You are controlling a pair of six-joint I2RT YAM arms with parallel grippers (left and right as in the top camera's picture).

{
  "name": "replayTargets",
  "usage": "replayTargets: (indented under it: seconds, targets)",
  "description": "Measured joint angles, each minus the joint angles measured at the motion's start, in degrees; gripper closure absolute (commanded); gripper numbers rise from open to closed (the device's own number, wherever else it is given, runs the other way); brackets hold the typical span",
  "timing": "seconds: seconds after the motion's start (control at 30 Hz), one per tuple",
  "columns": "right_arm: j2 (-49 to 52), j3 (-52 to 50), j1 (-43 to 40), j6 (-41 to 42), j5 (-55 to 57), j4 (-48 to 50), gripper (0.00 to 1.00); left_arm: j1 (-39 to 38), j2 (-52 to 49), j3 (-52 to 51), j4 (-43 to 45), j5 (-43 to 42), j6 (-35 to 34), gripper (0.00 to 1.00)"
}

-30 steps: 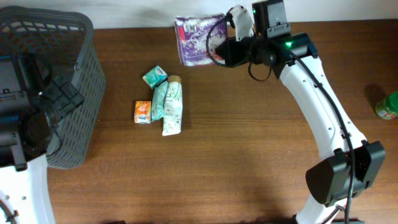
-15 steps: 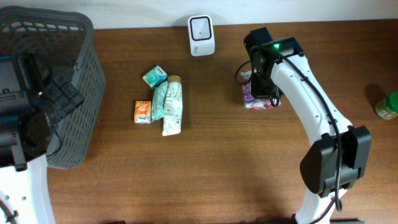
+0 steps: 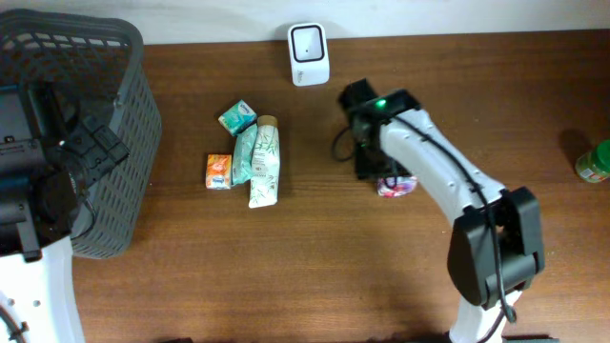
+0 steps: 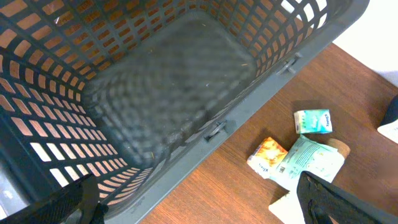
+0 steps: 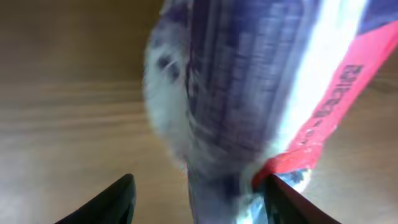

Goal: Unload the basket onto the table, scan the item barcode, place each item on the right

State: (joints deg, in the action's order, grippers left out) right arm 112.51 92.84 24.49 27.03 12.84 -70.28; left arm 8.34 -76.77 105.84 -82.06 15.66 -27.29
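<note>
Right gripper (image 5: 199, 185) first: in the wrist cam both fingers are cut off by the bottom edge, so only the tips show. They're spread apart with the purple-and-white packet (image 5: 249, 81) in the air between them above the table (image 3: 315, 276). There's a strip of bare wood between the 9 o'clock finger (image 5: 121, 202) and the packet. The other tip sits right by its red edge, and it's too blurry to say if they touch. I'd call it let go, not squeezing, though I'm only fairly sure. No barcode readable on that smeary wrapper.

From overhead the arm covers nearly all of the packet. Only a pinkish corner pokes out at the wrist's 4 o'clock side, and the fingers themselves are hidden under the wrist.

Taking 12 o'clock as the far table edge, the white scanner (image 3: 309, 42) stands at about 11 o'clock from the packet, well apart. At 9 o'clock is a little huddle: a teal box (image 3: 237, 116), a teal pouch (image 3: 245, 155), a bamboo-print tube (image 3: 264, 162) and an orange packet (image 3: 218, 171). At 3 o'clock a green jar (image 3: 593, 162) is half cut off by the frame.

The left gripper (image 4: 202, 198) hangs over the grey basket (image 3: 133, 114), fingers wide apart and holding nothing.
</note>
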Motion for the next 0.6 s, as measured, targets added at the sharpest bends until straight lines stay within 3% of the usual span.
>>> replayTargets:
  seconds: [0.13,0.2,0.37,0.53,0.6]
  targets:
    - [0.00,5.46,4.07,-1.09,-8.85,1.55,0.19,0.00,0.00,0.00,-0.02,0.00,0.00,0.01]
    - [0.00,9.14,4.33,-2.01,-11.32,1.18,0.01,0.00,0.00,0.00,0.02,0.00,0.00,0.01]
    - [0.00,12.81,0.24,-6.38,-11.80,-1.22,0.01,0.00,0.00,0.00,0.02,0.00,0.00,0.01]
    - [0.00,12.28,-12.96,-12.72,-11.98,-3.89,0.01,0.00,0.00,0.00,0.02,0.00,0.00,0.01]
    - [0.11,8.83,-17.14,-18.47,-17.86,-2.73,0.01,0.00,0.00,0.00,0.04,0.00,0.00,0.01]
